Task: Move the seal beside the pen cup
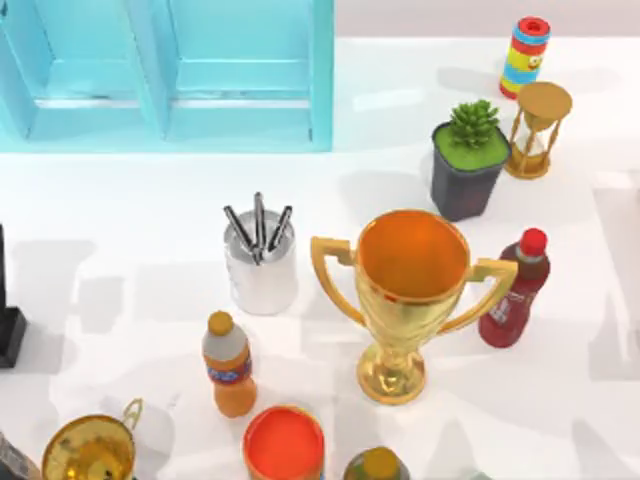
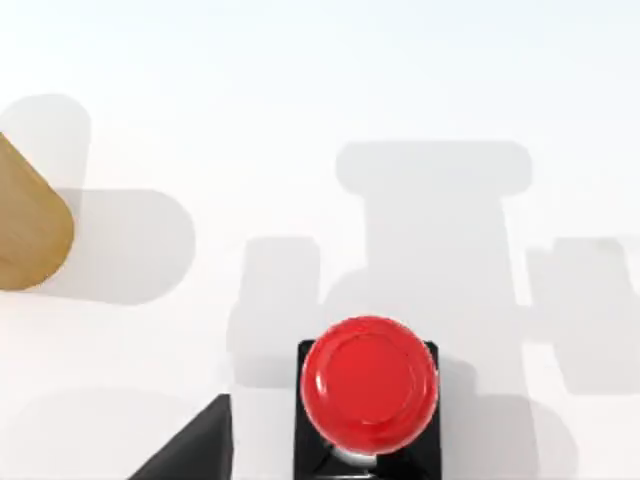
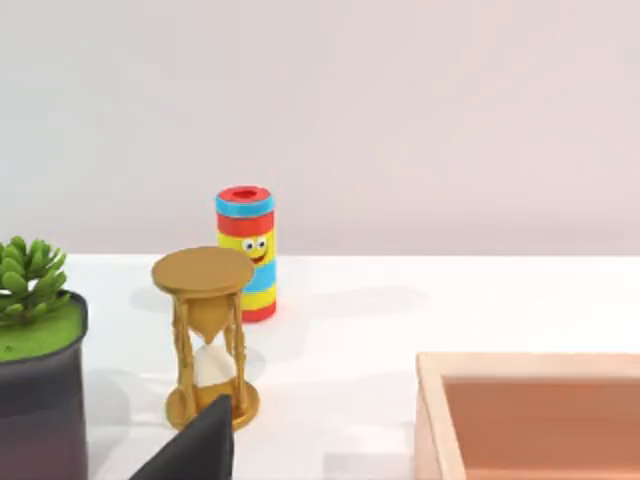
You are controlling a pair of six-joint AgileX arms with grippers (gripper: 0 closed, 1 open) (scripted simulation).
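Top view: pen cup (image 1: pixel 261 268) above orange bottle (image 1: pixel 229 365) and left of gold trophy (image 1: pixel 408 300); fingers' state unclear.

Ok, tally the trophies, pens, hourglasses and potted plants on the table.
Trophies: 2, the large trophy and the small trophy
Pens: 3, in the pen cup
Hourglass: 1
Potted plant: 1
Total: 7
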